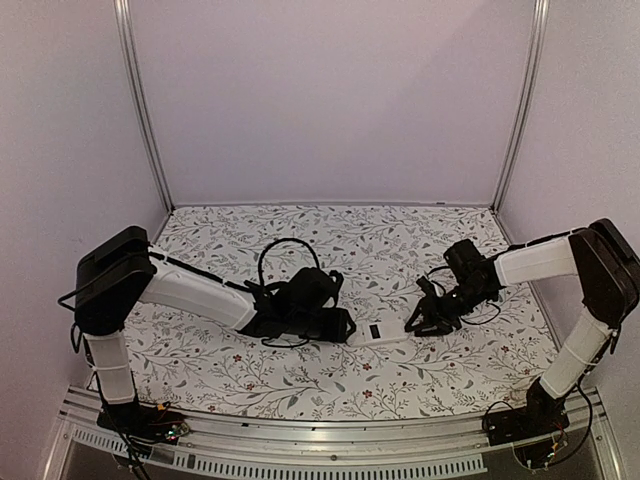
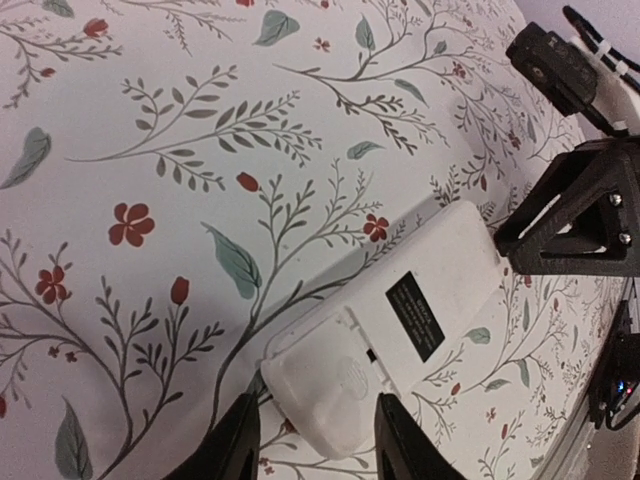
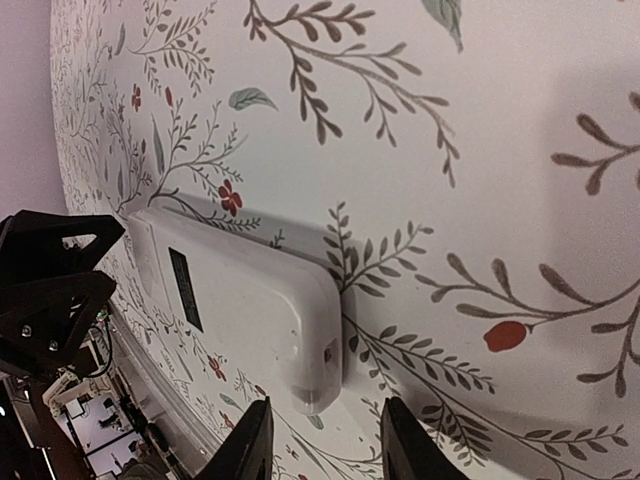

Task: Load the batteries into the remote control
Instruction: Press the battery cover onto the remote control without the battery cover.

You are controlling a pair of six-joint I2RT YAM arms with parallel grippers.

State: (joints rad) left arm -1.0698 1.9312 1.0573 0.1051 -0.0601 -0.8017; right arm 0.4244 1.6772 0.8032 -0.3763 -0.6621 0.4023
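From above, the remote control (image 1: 380, 333) is seen lying white back up near the middle of the flowered table (image 1: 300, 385). It is set between the left gripper (image 1: 347, 326) at its left end and the right gripper (image 1: 413, 323) at its right end.

In the left wrist view, one end of the remote control is closely flanked by the left fingers (image 2: 228, 445). Whether it is pinched cannot be told.

In the right wrist view, the right fingers (image 3: 250, 445) are held spread. The other end of the remote control lies between them, with a gap on either side.
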